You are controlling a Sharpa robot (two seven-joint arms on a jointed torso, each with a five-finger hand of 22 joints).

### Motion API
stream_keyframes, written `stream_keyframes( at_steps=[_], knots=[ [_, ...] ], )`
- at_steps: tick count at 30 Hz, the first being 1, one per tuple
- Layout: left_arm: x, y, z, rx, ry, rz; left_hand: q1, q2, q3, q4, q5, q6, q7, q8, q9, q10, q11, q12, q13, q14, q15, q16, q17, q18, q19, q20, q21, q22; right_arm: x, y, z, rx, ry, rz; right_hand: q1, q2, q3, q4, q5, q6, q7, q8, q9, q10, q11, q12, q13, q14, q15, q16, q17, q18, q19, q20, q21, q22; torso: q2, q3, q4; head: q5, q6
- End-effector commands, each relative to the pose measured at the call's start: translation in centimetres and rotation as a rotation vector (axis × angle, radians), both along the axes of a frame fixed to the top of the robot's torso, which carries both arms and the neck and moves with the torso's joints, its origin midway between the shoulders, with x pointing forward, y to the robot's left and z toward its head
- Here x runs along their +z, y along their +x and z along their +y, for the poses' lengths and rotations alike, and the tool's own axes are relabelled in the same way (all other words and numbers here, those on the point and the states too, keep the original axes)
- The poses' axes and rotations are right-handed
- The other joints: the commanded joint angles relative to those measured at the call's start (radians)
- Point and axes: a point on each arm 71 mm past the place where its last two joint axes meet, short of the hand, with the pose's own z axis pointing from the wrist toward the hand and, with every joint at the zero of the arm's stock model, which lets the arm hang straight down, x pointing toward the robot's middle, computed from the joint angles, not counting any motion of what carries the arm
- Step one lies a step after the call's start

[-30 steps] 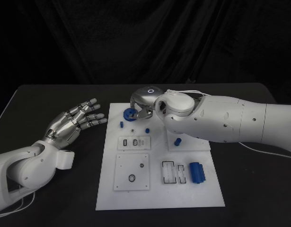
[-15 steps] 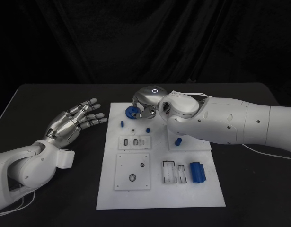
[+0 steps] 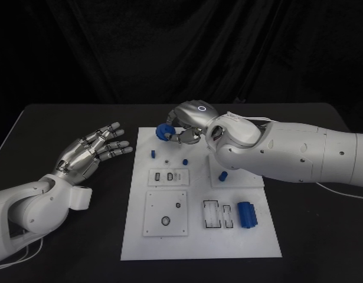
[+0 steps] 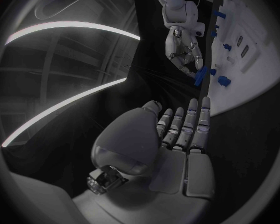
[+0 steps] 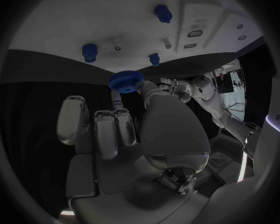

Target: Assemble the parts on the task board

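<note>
One blue gear (image 3: 163,131) is pinched in the right hand (image 3: 184,125)'s fingers above the task board (image 3: 198,236)'s far edge, not yet seated; several blue parts lie loose on the board, the left hand (image 3: 92,152) open beside it.

Left hand (image 3: 92,152) spread — right hand (image 3: 184,128) pinching
</note>
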Motion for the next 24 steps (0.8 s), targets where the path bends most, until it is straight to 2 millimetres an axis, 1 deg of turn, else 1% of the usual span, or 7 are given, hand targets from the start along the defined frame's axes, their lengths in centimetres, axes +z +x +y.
stream_keyframes(
  at_steps=[1, 4, 7, 10, 12, 15, 24],
  knots=[
    [0.2, -0.1, 0.0, -0.001, -0.025, -0.026, 0.0, -0.006, 0.004, 0.0, 0.006, -0.002, 0.005, -0.001, 0.001, -0.002, 0.007, 0.005, -0.001, -0.007, 0.001, 0.006, -0.001, -0.017, -0.007, 0.001, 0.006, 0.001, 0.6, -0.6, -0.2, 0.018, 0.042, -0.035, -0.006, -0.002, 0.067, -0.059, 0.002, 0.042, -0.033, 0.017, 0.134, 0.005, 0.001, 0.004, 0.127, 0.061, -0.004, 0.003, 0.204, -0.006, 0.007, 0.004, 0.003, 0.149, 0.0, 0.0001, -0.0005, 0.002, 0.0],
    [0.2, -0.2, 0.1, 0.001, -0.025, -0.025, 0.0, -0.006, 0.004, 0.0, 0.006, -0.002, 0.005, -0.001, 0.001, -0.002, 0.007, 0.005, -0.001, -0.007, 0.001, 0.006, -0.001, -0.017, -0.007, 0.001, 0.006, 0.001, 0.5, -1.1, -0.7, 0.017, 0.033, -0.016, -0.006, -0.003, 0.068, -0.059, 0.0, 0.041, -0.032, 0.015, 0.135, 0.005, 0.002, 0.004, 0.127, 0.06, -0.003, 0.003, 0.203, -0.006, 0.006, 0.004, 0.002, 0.149, 0.0, -0.0001, -0.0013, 0.005, -0.002],
    [0.2, -0.2, 0.2, 0.003, -0.024, -0.025, 0.0, -0.006, 0.004, 0.0, 0.006, -0.002, 0.005, -0.001, 0.001, -0.002, 0.007, 0.005, -0.001, -0.007, 0.001, 0.006, -0.001, -0.017, -0.007, 0.001, 0.006, 0.001, 0.3, -1.7, -1.5, 0.012, 0.018, 0.01, -0.012, -0.004, 0.074, -0.058, -0.027, 0.04, -0.03, 0.013, 0.141, 0.003, 0.006, 0.003, 0.125, 0.059, 0.001, 0.002, 0.202, -0.006, 0.006, 0.008, 0.001, 0.151, 0.0, -0.0001, -0.0008, 0.01, -0.002],
    [0.2, -0.2, 0.3, 0.004, -0.024, -0.024, 0.0, -0.006, 0.004, 0.0, 0.006, -0.002, 0.005, -0.001, 0.001, -0.002, 0.007, 0.005, -0.001, -0.007, 0.001, 0.006, -0.001, -0.017, -0.007, 0.001, 0.006, 0.001, 0.0, -2.0, -2.1, 0.005, -0.005, 0.022, -0.016, -0.004, 0.076, -0.058, -0.042, 0.039, -0.029, 0.01, 0.144, 0.004, 0.008, 0.003, 0.126, 0.061, 0.003, 0.004, 0.205, -0.006, 0.006, 0.009, 0.001, 0.152, 0.0, 0.0003, -0.0025, 0.012, -0.002],
    [0.2, -0.3, 0.3, 0.005, -0.024, -0.024, 0.0, -0.006, 0.004, 0.0, 0.006, -0.002, 0.005, -0.001, 0.001, -0.002, 0.007, 0.005, -0.001, -0.007, 0.001, 0.006, -0.001, -0.017, -0.007, 0.001, 0.006, 0.001, -0.2, -2.2, -2.6, -0.005, -0.028, 0.031, -0.017, -0.004, 0.077, -0.057, -0.049, 0.038, -0.029, 0.009, 0.145, 0.004, 0.008, 0.003, 0.126, 0.062, 0.003, 0.005, 0.206, -0.006, 0.007, 0.01, 0.002, 0.153, 0.0, 0.0003, -0.0026, 0.013, -0.003],
    [0.2, -0.3, 0.4, 0.006, -0.023, -0.023, 0.0, -0.006, 0.004, 0.0, 0.006, -0.002, 0.005, -0.001, 0.001, -0.002, 0.007, 0.005, -0.001, -0.007, 0.001, 0.006, -0.001, -0.017, -0.007, 0.001, 0.006, 0.001, -0.5, -2.3, -3.4, -0.024, -0.058, 0.048, -0.022, -0.004, 0.079, -0.056, -0.077, 0.037, -0.029, 0.006, 0.15, 0.002, 0.008, 0.003, 0.125, 0.06, 0.004, 0.003, 0.203, -0.006, 0.006, 0.012, -0.001, 0.154, 0.0, 0.0005, -0.002, 0.012, -0.005],
    [0.1, -0.3, 0.4, 0.004, -0.024, -0.02, 0.0, -0.006, 0.004, 0.0, 0.006, -0.002, 0.005, -0.001, 0.001, -0.002, 0.007, 0.005, -0.001, -0.007, 0.001, 0.006, -0.001, -0.017, -0.007, 0.001, 0.006, 0.001, -1.5, -2.2, -4.4, -0.059, -0.117, 0.092, -0.024, -0.004, 0.081, -0.056, -0.098, 0.038, -0.028, 0.004, 0.155, -0.003, 0.011, 0.002, 0.122, 0.056, 0.006, -0.001, 0.199, -0.004, 0.001, 0.013, -0.008, 0.153, 0.0, 0.0007, -0.0013, 0.01, -0.005]
  ],
)
